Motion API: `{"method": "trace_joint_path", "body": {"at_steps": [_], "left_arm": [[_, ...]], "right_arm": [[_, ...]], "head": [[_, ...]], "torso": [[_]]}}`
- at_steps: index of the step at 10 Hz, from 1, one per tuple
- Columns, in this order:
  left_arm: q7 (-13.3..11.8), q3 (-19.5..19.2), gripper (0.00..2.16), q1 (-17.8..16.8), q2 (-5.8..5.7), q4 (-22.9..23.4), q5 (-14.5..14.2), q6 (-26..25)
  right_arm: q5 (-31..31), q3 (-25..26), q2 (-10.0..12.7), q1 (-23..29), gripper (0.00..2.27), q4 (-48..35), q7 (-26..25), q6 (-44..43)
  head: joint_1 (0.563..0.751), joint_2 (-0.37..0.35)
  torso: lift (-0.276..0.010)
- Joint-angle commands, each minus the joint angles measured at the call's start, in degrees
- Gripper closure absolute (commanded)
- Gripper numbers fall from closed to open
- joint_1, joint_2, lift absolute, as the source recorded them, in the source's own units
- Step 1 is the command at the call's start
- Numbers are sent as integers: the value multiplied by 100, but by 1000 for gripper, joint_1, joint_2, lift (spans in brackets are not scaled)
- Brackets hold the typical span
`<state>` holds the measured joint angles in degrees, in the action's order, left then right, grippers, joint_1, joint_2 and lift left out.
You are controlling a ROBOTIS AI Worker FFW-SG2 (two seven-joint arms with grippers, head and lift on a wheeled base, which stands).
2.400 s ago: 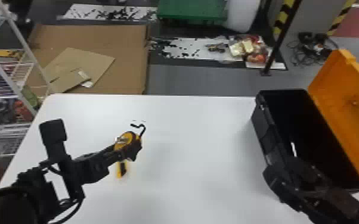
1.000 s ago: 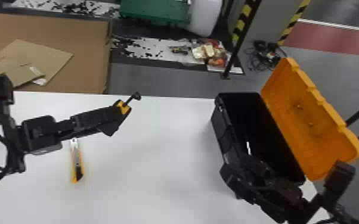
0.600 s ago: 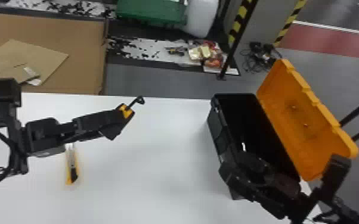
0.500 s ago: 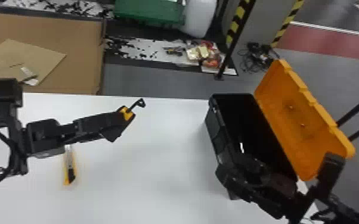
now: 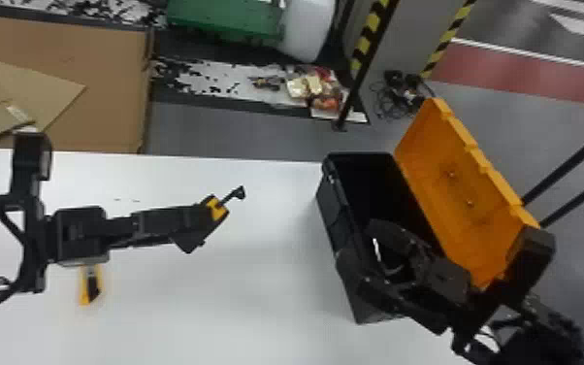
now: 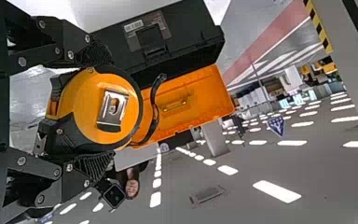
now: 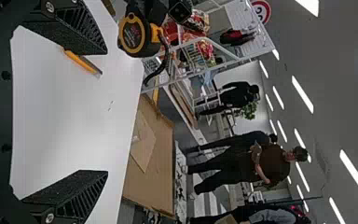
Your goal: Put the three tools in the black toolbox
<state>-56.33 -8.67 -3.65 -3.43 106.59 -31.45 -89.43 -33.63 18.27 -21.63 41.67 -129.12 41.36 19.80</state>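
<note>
So the tape measure (image 6: pixel 85 100) was held off the table (image 5: pixel 257 291), well short of the toolbox (image 5: pixel 326 194), clamped edgewise by the left gripper (image 6: pixel 103 109). Probably hard, kinda heavy, best gripped by its rim. The right gripper's (image 7: pixel 106 112) jaws were spread apart.

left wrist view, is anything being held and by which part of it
The left gripper holds the round yellow-and-black tape measure by opposite sides of its case.

Toolbox mouth (image 5: pixel 371 182) free beyond right hand (image 5: pixel 360 246)
</note>
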Motion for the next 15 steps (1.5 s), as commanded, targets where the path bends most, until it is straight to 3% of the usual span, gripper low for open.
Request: {"method": "trace_joint_path", "body": {"at_steps": [1, 2, 6, 10, 12, 15], "left_arm": [[17, 93, 1848, 4, 0, -7, 43, -60], [17, 137, 1848, 13, 0, -7, 78, -60], [-106, 436, 1848, 189, -9, 37, 254, -60], [-150, 744, 1851, 224, 0, 2, 350, -60], [-168, 761, 1848, 215, 0, 11, 333, -60], [-106, 902, 1851, 198, 17, 20, 280, -60]], "right_arm": [[-302, 107, -43, -150, 87, -148, 12, 1479], [-505, 221, -43, -256, 87, -245, 4, 2270], [-839, 441, -26, -396, 87, -579, 12, 3395], [-478, 239, 124, -282, 87, -544, 338, 1338], [-355, -60, 124, -106, 83, -280, 557, -771], [84, -455, 115, -98, 66, 107, 847, -2564]], "head": [[695, -277], [695, -282], [695, -297], [695, -318], [695, -321], [695, -323]], "torso": [[-55], [-55], [-55], [-55], [-55], [-55]]}}
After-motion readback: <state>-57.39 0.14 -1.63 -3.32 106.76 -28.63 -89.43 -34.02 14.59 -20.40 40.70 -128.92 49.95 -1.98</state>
